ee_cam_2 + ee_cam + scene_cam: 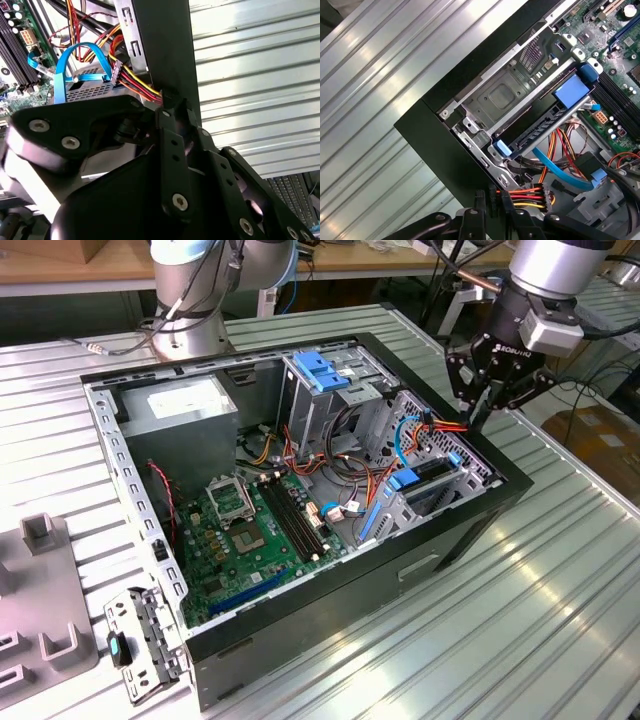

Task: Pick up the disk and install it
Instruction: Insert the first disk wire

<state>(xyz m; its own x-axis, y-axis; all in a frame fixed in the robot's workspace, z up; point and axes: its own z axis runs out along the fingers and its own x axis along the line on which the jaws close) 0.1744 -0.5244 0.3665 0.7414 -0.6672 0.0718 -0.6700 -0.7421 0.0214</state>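
Where the exterior view shows the open computer case, the gripper hangs over its wall on the exterior view's right, jaws drawn close with a red and yellow power cable between them. The disk lies just below and left of it in the drive cage, long axis pointing at that wall; the gripper's white print I leave unread. In the second wrist view the gripper meets that wall, and in the first wrist view the disk sits seated, no label legible.
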